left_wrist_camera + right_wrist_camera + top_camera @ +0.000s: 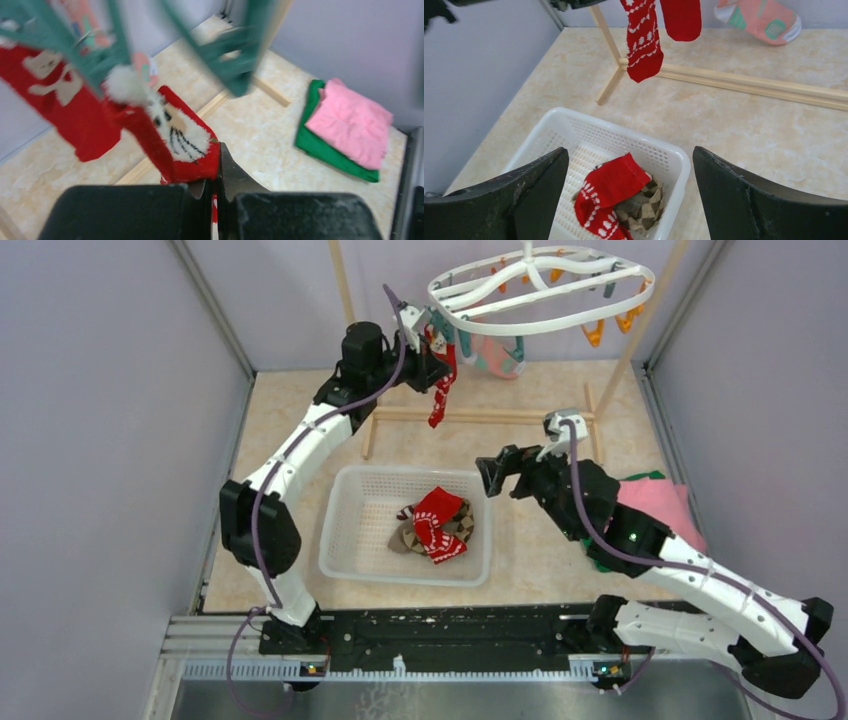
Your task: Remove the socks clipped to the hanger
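One light, limp red sock (187,145) hangs from the hanger (540,292) just above the left tool (216,197), which pinches its soft fabric high up, likely limiting stretch, while the right tool (497,472) stands spread.

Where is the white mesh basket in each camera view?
Top external: the white mesh basket sits at centre, between the two arms.
Left wrist: not in view.
Right wrist: the basket is at lower left.
Shared landmark: the wooden rack's floor bar shows in all three.
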